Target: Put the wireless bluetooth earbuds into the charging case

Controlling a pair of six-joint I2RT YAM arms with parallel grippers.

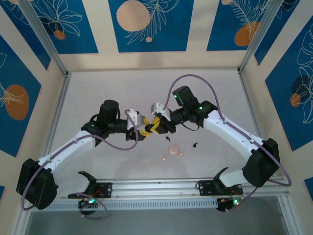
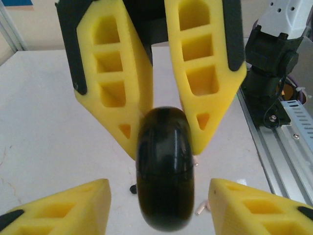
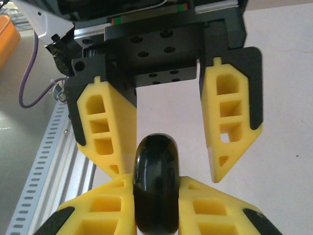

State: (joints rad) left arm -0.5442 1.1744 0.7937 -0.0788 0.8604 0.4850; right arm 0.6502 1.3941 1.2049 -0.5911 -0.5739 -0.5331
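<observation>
**Mid-air meeting of the two arms above the table (image 1: 98, 98).** The right gripper (image 3: 156, 182) is pressed together on the black charging case (image 3: 156, 161). Its pads lie against the two broad faces, so the disc stands on edge between the arms.

The left gripper (image 2: 159, 185) meets it head-on with its fingers (image 2: 63, 208) spread, one on either side of the same broad faces. The left wrist view shows a gap on both sides. In the right wrist view one left finger lies close against the case, and whether it touches cannot be told. Both closing lines therefore run across the thin dimension of the case, so the left arm would only need to narrow its jaws to share the grip.

Outward from the grippers, toward the near right, the remaining items lie on the table:
- a small dark piece (image 1: 167, 138), just on the near side of the grippers and likely an earbud;
- a pink case (image 1: 173, 149), with the pale pink earbuds (image 1: 164, 158) just beside it;
- farther right, a black earbud (image 1: 195, 145), too small for its stem direction to be read.

All of these lie on the right arm's side, so that arm is the nearer one, but it is occupied by the case. The case appears shut, so it probably has to be opened before any earbud goes in.
</observation>
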